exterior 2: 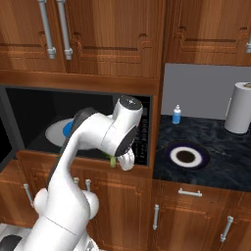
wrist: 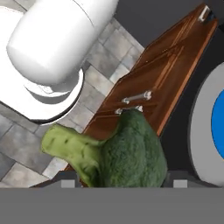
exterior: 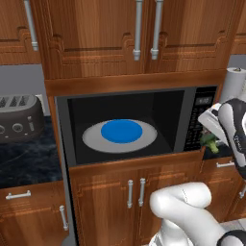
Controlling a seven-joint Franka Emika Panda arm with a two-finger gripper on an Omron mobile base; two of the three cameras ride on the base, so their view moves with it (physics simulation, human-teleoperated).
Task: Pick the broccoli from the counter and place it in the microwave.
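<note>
The broccoli [wrist: 127,153], dark green with a pale stalk to the left, sits between my gripper [wrist: 122,183]'s fingertips, which are shut on it. My gripper [exterior: 211,139] hangs in front of the microwave [exterior: 72,129]'s button panel [exterior: 199,120], just outside the open cavity at its right front corner. A bit of the broccoli [exterior: 210,142] pokes out below the hand, also green under the wrist [exterior 2: 112,160]. Inside, the grey turntable [exterior: 91,139] carries the blue disc [exterior: 121,130].
A grey toaster [exterior: 19,117] stands on the counter [exterior: 29,158] left of the microwave. To the right, the counter [exterior 2: 220,137] holds a white-capped blue bottle [exterior 2: 176,114], a paper towel roll [exterior 2: 241,114] and a dark ringed disc [exterior 2: 186,156]. Wooden cabinets hang overhead.
</note>
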